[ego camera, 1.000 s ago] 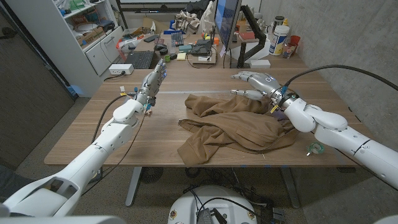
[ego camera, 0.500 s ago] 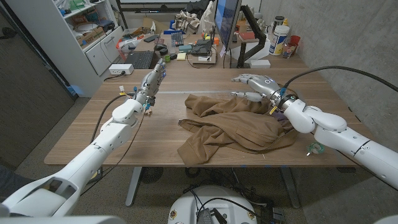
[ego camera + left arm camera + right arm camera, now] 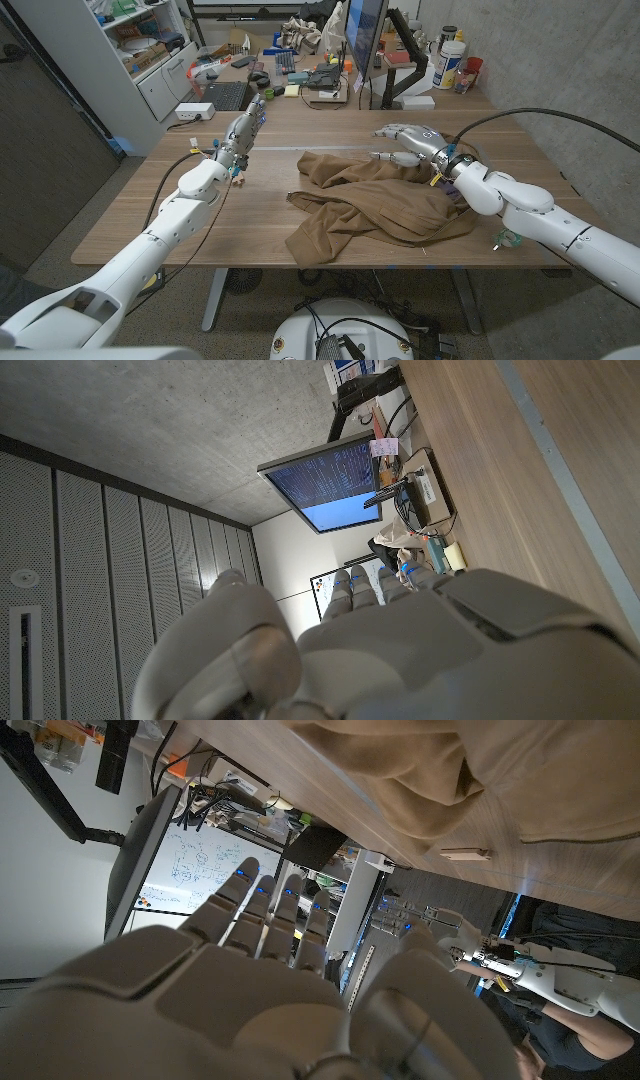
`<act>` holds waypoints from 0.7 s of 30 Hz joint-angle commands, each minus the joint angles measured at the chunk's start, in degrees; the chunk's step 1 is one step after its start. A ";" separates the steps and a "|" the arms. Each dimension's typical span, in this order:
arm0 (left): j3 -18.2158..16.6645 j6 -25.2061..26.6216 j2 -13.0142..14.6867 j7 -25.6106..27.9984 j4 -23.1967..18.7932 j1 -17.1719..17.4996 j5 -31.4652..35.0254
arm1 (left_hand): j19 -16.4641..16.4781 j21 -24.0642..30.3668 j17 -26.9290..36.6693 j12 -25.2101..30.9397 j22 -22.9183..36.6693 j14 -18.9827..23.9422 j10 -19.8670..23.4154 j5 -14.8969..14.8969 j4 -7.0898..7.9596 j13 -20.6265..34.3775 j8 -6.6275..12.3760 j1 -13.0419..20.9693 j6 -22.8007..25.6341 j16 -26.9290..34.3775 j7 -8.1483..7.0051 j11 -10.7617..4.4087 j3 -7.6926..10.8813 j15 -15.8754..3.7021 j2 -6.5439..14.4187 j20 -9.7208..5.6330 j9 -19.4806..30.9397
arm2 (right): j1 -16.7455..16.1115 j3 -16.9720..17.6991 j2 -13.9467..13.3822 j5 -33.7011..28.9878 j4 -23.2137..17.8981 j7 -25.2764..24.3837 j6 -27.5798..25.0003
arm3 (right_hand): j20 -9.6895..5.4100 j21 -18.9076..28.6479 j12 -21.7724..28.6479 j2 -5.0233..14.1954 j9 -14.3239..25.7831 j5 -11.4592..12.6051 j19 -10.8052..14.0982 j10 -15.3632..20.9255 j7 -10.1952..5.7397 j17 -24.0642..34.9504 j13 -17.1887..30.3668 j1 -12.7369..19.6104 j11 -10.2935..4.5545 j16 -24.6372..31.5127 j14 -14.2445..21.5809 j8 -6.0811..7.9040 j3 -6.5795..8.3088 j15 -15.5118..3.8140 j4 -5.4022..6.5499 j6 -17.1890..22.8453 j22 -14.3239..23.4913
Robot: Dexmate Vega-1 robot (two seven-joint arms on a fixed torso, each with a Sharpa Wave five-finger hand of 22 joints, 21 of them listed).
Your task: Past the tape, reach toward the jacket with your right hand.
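A crumpled brown jacket lies in the middle of the wooden table. My right hand is at the jacket's far right edge with its fingers stretched out and apart, holding nothing; I cannot tell whether it touches the cloth. A small greenish tape roll lies near the front right edge, beside my right forearm. My left hand stands left of the jacket with straight fingers, also holding nothing. In the right wrist view the right hand points past a jacket fold. The left wrist view looks over the left hand.
Behind the table a second desk carries a monitor, a keyboard, cables and small clutter. Bottles stand at the back right. A white cabinet is at the back left. Bare wood shows to the jacket's left.
My right hand has crept slightly nearer and lower toward the jacket's far edge. The left arm, the jacket and the tape have not moved.
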 commanded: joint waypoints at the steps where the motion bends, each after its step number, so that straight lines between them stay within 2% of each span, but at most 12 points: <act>1: -0.06 -0.05 0.09 0.29 -0.43 0.30 0.13 | -0.53 -0.07 0.15 -0.07 0.24 -0.70 -0.43 -0.20 0.08 0.10 0.06 0.23 0.41 -0.13 0.07 -0.13 -0.20 0.06 0.60 -0.06 0.19 | 0.42 -1.26 0.34 -0.12 1.06 1.08 -1.23 | 0.10 -0.13 -0.03 0.75 0.23 0.21 -0.28 0.35 -0.15 0.22 0.12 0.13 0.12 0.20 0.30 0.29 -0.31 -0.62 -0.03 0.64 0.23; 21: 0.52 0.22 -0.41 -0.09 0.50 -0.59 0.36 | -0.63 -0.02 0.16 -0.06 0.25 -0.78 -0.44 -0.24 0.07 0.10 0.04 0.28 0.47 -0.06 0.06 -0.15 -0.44 0.01 0.71 -0.02 0.19 | 1.35 -2.93 0.62 0.27 2.64 3.54 -3.91 | 0.20 -0.25 -0.21 1.16 0.23 0.24 -0.75 0.08 -0.17 0.24 0.12 0.06 0.28 0.13 0.15 0.16 -0.28 -0.55 0.07 0.60 0.25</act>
